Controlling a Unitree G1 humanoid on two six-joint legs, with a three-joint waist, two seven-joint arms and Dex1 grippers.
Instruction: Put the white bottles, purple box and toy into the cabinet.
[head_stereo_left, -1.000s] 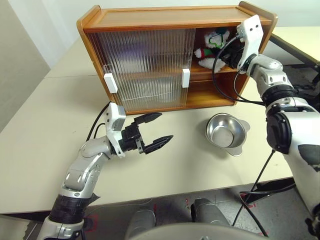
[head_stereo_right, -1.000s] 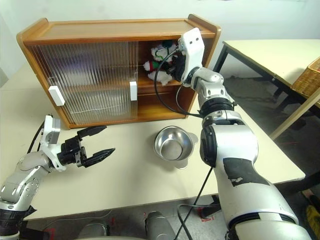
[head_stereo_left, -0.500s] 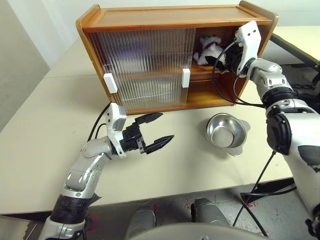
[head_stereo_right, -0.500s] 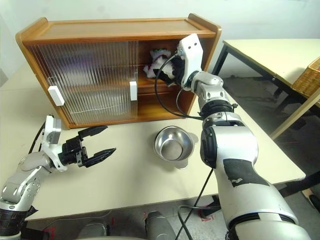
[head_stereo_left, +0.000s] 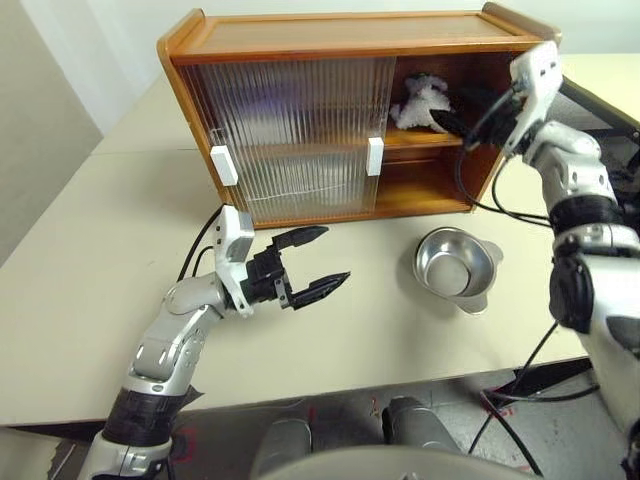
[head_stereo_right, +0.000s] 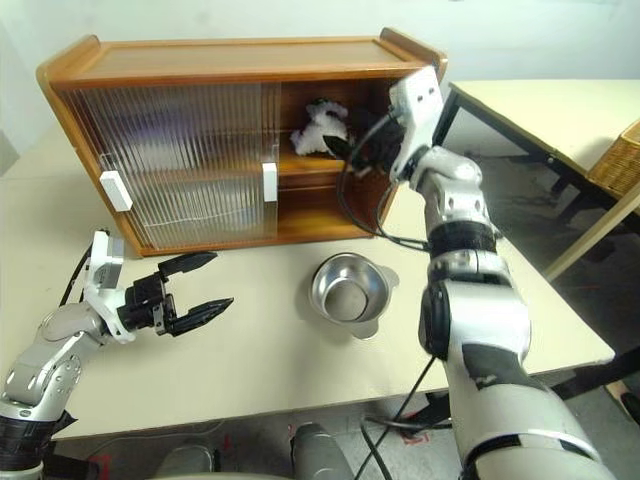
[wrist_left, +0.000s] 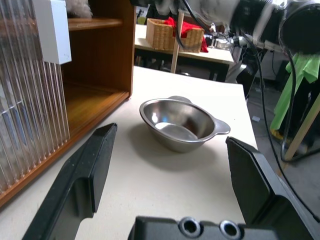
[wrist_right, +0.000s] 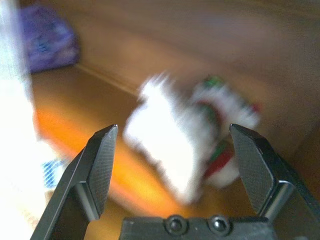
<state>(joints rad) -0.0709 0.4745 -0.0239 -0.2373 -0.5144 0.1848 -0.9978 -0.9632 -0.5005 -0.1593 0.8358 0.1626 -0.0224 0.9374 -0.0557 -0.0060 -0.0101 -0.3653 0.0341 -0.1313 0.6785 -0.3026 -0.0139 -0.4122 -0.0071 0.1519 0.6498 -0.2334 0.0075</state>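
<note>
Fingers of the right gripper (wrist_right: 172, 165) are standing wide apart, holding nothing, the fluffy white plush toy (head_stereo_left: 420, 102) sitting just beyond them on the orange-brown wooden cabinet's (head_stereo_left: 300, 35) upper shelf; the left gripper (head_stereo_left: 310, 262) is hanging open and empty too.

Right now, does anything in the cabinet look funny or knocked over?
No. The plush toy on the cabinet's upper shelf is sitting up. The open right gripper is just in front of it, not touching. Nothing looks spilled or broken.
</note>
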